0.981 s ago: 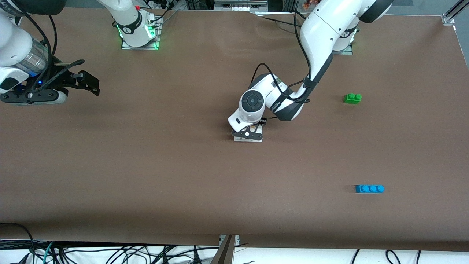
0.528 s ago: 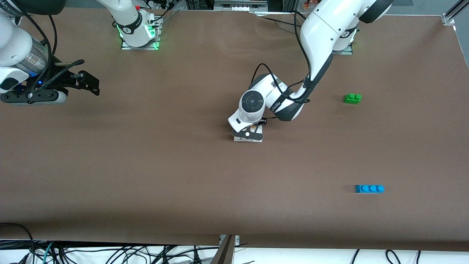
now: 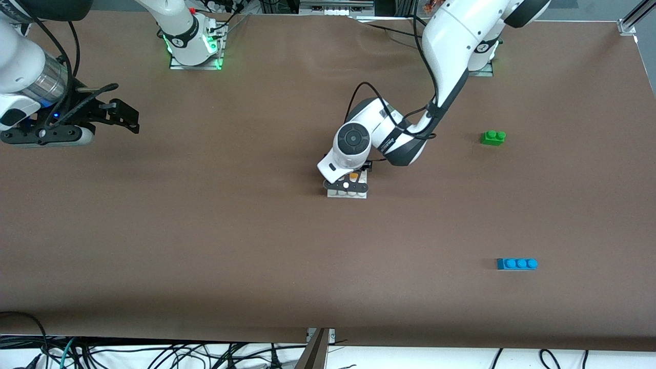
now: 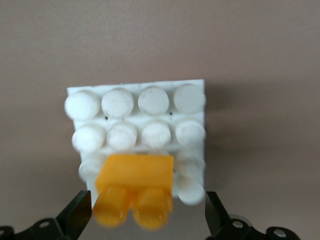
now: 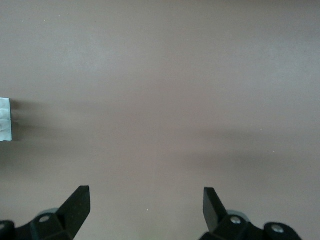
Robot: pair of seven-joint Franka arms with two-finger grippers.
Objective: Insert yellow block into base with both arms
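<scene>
Mid-table, yellow block (image 4: 134,189) sits on base (image 4: 150,90) at one edge, left gripper (image 4: 147,215) open astride it, right gripper (image 3: 125,117) open, idle over the right arm's end; brick looks light, rigid, slick: pinch flat sides.

Left gripper (image 4: 145,220) spread — right gripper (image 5: 146,212) likewise, waiting.

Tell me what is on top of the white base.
The yellow block sits on the base, studs up, at one edge, between the open left gripper fingers. Other studs are bare. The studs under the block are covered.
</scene>
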